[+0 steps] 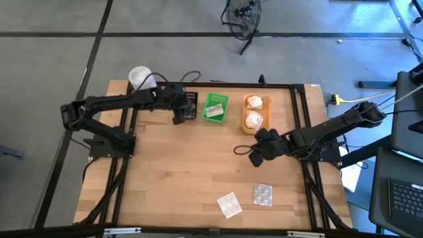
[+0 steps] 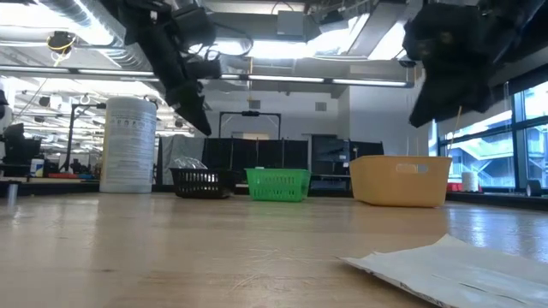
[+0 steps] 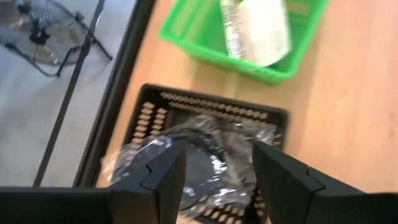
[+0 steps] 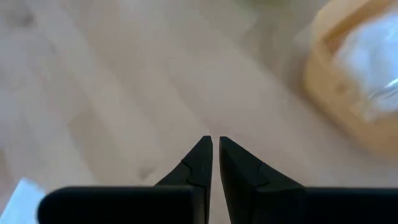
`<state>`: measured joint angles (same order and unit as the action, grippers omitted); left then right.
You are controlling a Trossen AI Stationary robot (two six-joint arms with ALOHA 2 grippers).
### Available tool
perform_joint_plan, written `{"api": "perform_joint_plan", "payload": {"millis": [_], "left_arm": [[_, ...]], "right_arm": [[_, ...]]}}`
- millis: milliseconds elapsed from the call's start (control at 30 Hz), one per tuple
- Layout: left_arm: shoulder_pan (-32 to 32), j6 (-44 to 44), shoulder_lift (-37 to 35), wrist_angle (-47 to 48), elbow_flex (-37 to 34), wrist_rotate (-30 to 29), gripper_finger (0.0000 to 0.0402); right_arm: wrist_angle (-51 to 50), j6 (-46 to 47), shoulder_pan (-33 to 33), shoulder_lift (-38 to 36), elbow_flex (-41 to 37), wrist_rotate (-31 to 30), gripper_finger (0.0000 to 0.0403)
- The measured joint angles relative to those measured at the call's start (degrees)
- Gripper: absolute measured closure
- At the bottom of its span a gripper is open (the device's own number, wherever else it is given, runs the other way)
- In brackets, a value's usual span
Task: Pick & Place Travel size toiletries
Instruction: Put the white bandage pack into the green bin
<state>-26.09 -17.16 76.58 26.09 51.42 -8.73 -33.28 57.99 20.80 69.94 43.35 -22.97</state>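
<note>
My left gripper (image 3: pixel 217 154) hangs open over the black tray (image 3: pixel 186 102) at the table's far side, touching nothing. A black round pad in clear wrap (image 3: pixel 202 134) lies in that tray, under the fingers. The green tray (image 1: pixel 215 107) beside it holds a flat white sachet (image 3: pixel 255 28). In the orange tray (image 1: pixel 256 112) lie white wrapped bundles (image 4: pixel 373 56). My right gripper (image 1: pixel 255 156) is shut and holds nothing; it hovers over bare wood just near of the orange tray. A white sachet (image 1: pixel 229 204) and a blister pack (image 1: pixel 262 194) lie flat near the table's front edge.
A tall white tub (image 1: pixel 140 77) stands at the far left corner, behind my left arm. The three trays sit in a row along the far edge. Bare wood spreads across the table's middle and left.
</note>
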Motion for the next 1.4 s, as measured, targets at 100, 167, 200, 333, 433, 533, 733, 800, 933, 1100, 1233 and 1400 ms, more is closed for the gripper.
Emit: {"api": "perform_joint_plan", "payload": {"millis": [100, 167, 200, 333, 433, 533, 733, 800, 933, 1100, 1233, 1400], "left_arm": [[3.7, 0.1, 0.0, 0.0, 0.0, -1.5, 0.0223], [6.2, 0.8, 0.0, 0.0, 0.0, -2.1, 0.0224], [7.4, 1.2, 0.0, 0.1, 0.0, -2.1, 0.0224], [12.1, 1.5, 0.0, 0.3, -0.3, -2.0, 0.0224], [15.2, 2.6, 0.0, 0.7, -0.8, -1.9, 0.0225], [18.6, 4.5, 0.0, 0.2, -2.1, -1.6, 0.0226], [25.8, 6.7, 0.0, -3.2, -4.7, -2.2, 0.0228], [28.1, 8.0, 0.0, -3.8, -4.7, -2.3, 0.0228], [32.0, 8.9, 0.0, -4.1, -4.7, -2.6, 0.0229], [35.0, 9.0, 0.0, -4.0, -4.7, -6.0, 0.0228], [35.8, 9.1, 0.0, -4.0, -4.7, -7.9, 0.0227], [35.5, 9.1, 0.0, -4.0, -4.7, -8.4, 0.0227]], "right_arm": [[0.0, 3.9, 3.2, 1.4, 0.0, 1.6, 0.0372], [-0.2, 6.9, 5.4, 2.4, 0.0, 1.7, 0.0372], [-0.2, 8.7, 6.5, 2.8, 0.0, 1.8, 0.0372], [-0.2, 14.8, 10.8, 4.8, 0.0, 4.9, 0.0372], [-0.2, 16.9, 13.7, 6.3, 0.0, 7.6, 0.0372], [-0.2, 18.3, 16.7, 7.9, 0.0, 9.3, 0.0372], [-0.2, 19.3, 21.0, 11.3, 0.0, 15.2, 0.0372], [-0.2, 19.2, 21.7, 12.2, 0.0, 17.1, 0.0372], [-0.4, 17.1, 22.6, 14.0, 0.0, 19.6, 0.0368], [-0.6, 17.0, 23.2, 16.5, 0.0, 20.5, 0.0331], [-0.5, 16.7, 23.2, 17.7, 0.0, 21.9, 0.0273], [0.1, 11.0, 24.0, 19.3, 0.0, 18.2, 0.0203]]}}
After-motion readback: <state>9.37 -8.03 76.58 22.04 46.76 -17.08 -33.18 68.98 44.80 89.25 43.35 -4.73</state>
